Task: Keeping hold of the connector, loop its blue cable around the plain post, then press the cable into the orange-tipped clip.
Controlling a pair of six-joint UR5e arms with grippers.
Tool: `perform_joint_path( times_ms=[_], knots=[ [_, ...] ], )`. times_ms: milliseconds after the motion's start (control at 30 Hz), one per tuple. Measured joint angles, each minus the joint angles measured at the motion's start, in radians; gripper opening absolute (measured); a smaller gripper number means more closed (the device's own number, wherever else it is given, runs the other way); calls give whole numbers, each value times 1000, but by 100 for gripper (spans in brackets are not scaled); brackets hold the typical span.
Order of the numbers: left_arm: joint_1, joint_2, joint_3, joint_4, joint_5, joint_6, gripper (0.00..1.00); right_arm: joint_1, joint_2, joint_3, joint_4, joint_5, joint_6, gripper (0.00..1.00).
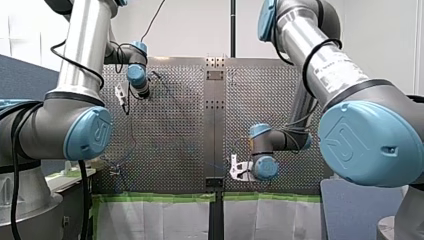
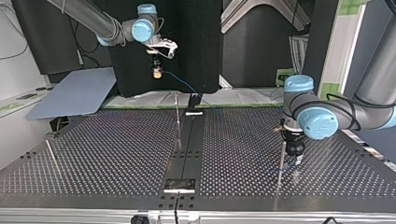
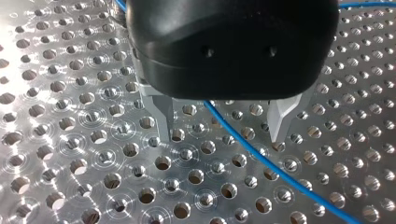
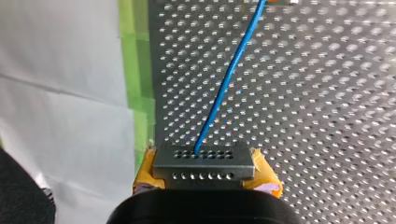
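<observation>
While right fingers (image 4: 145, 171) clamp connector (image 4: 204, 163), cable (image 4: 227, 79) runs ahead.

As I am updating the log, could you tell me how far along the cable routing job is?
Done: my right gripper holds the connector between yellow pads. In hand: my left gripper, jaws open, straddles the blue cable beside a post. Left: no loop around the post shows, so wrapping and clipping seem to remain.

Silver tubes (image 1: 85, 45), blue joint caps (image 1: 367, 137), black left hand (image 3: 222, 136)
</observation>
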Motion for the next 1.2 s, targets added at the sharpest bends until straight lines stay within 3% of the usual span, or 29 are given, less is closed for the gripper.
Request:
perform_joint_path(
  times_ms=[267,567,733,1200],
  knots=[
    [0,0,0,-3,0,-4,100,-32,-79,73,-79,-42,6,0],
    [-2,0,0,-4,0,-4,100,-54,-147,84,-163,-56,4,0],
    [-2,0,0,-5,0,-4,100,-62,-142,84,-212,-67,2,0],
    [-2,0,-2,-5,0,-7,100,-64,-50,84,-338,-71,-5,0]
  ],
)
